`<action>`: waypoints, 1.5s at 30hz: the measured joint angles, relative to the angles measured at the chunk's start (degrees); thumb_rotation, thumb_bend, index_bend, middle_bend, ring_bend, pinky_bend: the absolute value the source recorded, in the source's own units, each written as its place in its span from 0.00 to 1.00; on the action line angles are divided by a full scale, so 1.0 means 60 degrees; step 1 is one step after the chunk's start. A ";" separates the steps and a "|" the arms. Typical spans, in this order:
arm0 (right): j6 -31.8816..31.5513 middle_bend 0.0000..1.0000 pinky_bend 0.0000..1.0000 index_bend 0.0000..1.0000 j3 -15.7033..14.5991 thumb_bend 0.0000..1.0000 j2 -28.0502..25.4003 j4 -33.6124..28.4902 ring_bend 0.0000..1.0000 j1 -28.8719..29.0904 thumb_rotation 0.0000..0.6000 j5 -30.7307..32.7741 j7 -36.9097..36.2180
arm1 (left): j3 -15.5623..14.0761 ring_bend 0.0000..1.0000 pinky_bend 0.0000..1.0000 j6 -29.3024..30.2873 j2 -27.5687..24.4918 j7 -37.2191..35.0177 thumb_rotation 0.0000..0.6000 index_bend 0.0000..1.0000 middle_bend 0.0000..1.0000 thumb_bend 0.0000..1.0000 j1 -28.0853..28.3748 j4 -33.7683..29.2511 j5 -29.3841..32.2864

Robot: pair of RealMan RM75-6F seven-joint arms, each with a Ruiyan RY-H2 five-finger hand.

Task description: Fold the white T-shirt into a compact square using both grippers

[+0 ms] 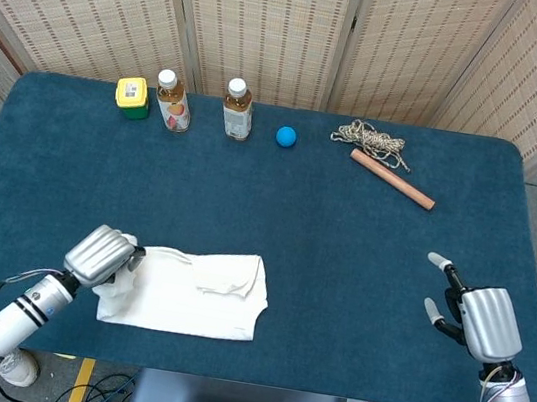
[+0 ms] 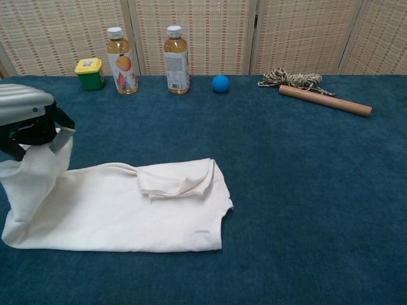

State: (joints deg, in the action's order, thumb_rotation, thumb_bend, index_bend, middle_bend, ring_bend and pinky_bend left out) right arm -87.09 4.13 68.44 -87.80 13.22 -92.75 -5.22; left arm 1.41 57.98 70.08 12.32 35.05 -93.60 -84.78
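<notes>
The white T-shirt (image 1: pixel 197 289) (image 2: pixel 133 206) lies folded into a long band near the table's front left edge. My left hand (image 1: pixel 104 255) (image 2: pixel 27 121) grips the shirt's left end and holds it lifted above the cloth, so that end hangs in a fold. A sleeve lies doubled over on top near the shirt's right end. My right hand (image 1: pixel 474 315) hovers at the front right of the table, far from the shirt, fingers apart and holding nothing. The chest view does not show it.
Along the back edge stand a yellow-lidded green jar (image 1: pixel 132 97), two drink bottles (image 1: pixel 172 100) (image 1: pixel 237 107), a blue ball (image 1: pixel 286 136), a rope bundle (image 1: pixel 371 139) and a wooden stick (image 1: pixel 392 179). The blue table (image 1: pixel 342 252) lies between shirt and right hand.
</notes>
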 measured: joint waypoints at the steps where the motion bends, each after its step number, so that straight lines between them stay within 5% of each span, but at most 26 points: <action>1: -0.0021 0.93 0.97 0.20 -0.0002 0.35 -0.0009 0.0025 0.94 -0.0021 1.00 0.0005 -0.0030 | 0.0099 0.85 1.00 -0.0130 0.0034 0.0255 1.00 0.65 0.95 0.50 0.0101 -0.0192 0.0193; 25: -0.0171 0.93 0.97 0.20 0.0000 0.35 -0.0143 0.0216 0.94 -0.0314 1.00 0.0088 -0.0323 | 0.0985 0.85 1.00 -0.0824 0.2435 0.4434 1.00 0.64 0.95 0.50 0.1719 -0.1236 0.3580; 45: -0.0262 0.93 0.97 0.20 0.0007 0.35 -0.0205 0.0371 0.94 -0.0519 1.00 0.0163 -0.0523 | 0.1077 0.84 1.00 -0.0354 0.3724 0.5961 1.00 0.60 0.95 0.50 0.2915 -0.1033 0.5444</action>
State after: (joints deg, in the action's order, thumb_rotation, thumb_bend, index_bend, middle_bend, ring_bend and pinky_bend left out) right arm -88.66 4.17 67.21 -85.57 10.10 -91.77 -8.36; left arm 7.87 55.85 92.42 48.09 52.55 -99.79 -52.12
